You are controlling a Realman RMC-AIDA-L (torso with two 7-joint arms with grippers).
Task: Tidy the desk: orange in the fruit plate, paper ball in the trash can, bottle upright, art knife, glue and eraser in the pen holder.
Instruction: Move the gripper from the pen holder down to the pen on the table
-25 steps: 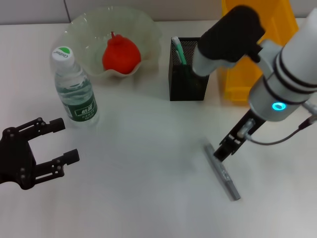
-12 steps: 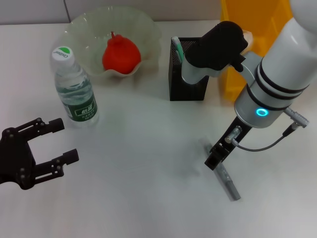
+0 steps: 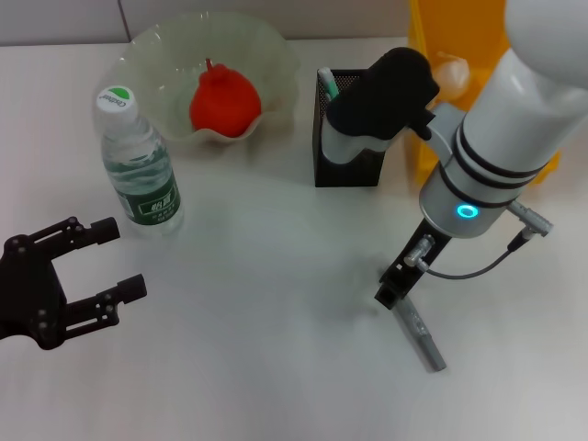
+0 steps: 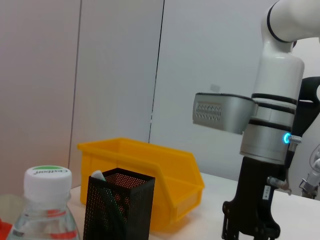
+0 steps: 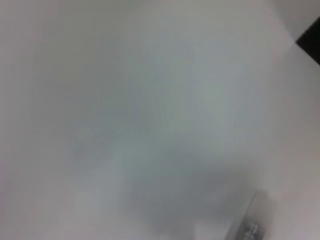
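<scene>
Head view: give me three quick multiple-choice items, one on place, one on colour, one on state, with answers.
1. Where is the orange?
A. in the fruit plate
B. on the bare desk
C. in the trash can

2. What colour is the trash can?
A. black
B. yellow
C. pale green

3. How is the bottle standing?
A. lying on its side
B. upside down
C. upright, cap on top

Answers:
1 A: the orange sits inside the wavy rim of the fruit plate.
2 B: the trash can behind the right arm is bright yellow; the black mesh item is the pen holder.
3 C: the bottle stands with its cap uppermost, near the open left tool.

The right tool is down at the end of the art knife, which lies flat on the desk.
</scene>
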